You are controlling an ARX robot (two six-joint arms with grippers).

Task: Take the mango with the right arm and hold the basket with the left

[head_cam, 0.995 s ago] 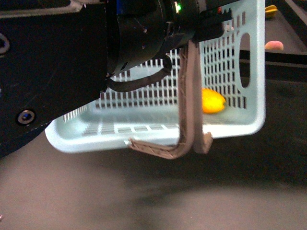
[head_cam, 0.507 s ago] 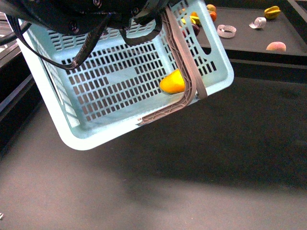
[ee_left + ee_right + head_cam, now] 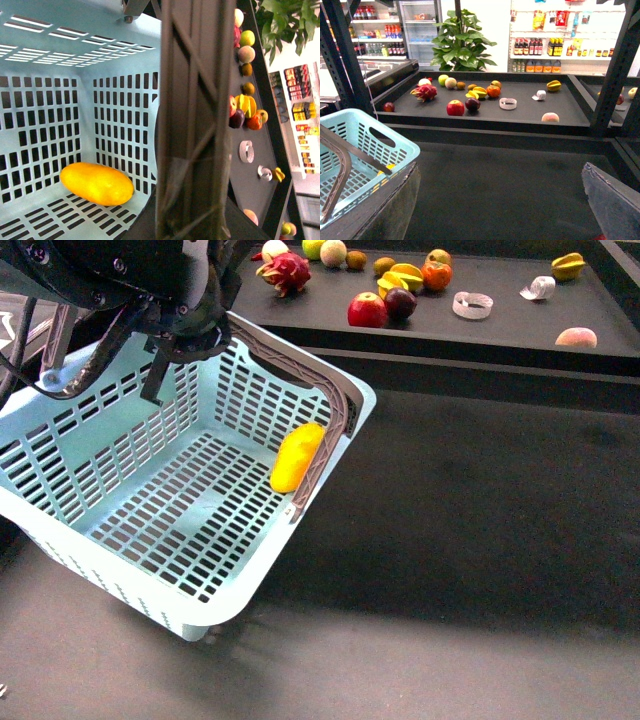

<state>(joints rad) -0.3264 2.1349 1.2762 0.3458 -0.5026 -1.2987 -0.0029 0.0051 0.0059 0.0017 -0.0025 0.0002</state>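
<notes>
A: In the front view, where is the mango point(image 3: 298, 457)?

B: It lies inside the basket point(image 3: 120, 570), on the slotted floor against the far wall, just beside the grey-brown handle point(image 3: 320, 430). The left arm point(image 3: 130, 280) is at the top of the basket, which looks tilted and lifted from the dark tabletop point(image 3: 470, 540). Its fingers I cannot see clearly here, so from this view I cannot tell whether they are clenched.

A: And the left wrist view?

B: The handle point(image 3: 195, 120) fills the middle, very close to the camera — I judge the left fingers are clenched on it, though they are not visible themselves. The mango point(image 3: 97, 183) rests in the corner of the basket point(image 3: 50, 115).

A: The right wrist view?

B: The right arm is apart from the basket point(image 3: 365, 145); its two fingers point(image 3: 615, 205) stand wide and released, with nothing between them. Other fruit lie on the shelf point(image 3: 520, 112) behind.

A: So which step is this?

B: In my judgement the picking is done — the mango is already in the basket, and the holding is in hand. The next move calls only for a steady left grip, so the mango does not roll.
</notes>
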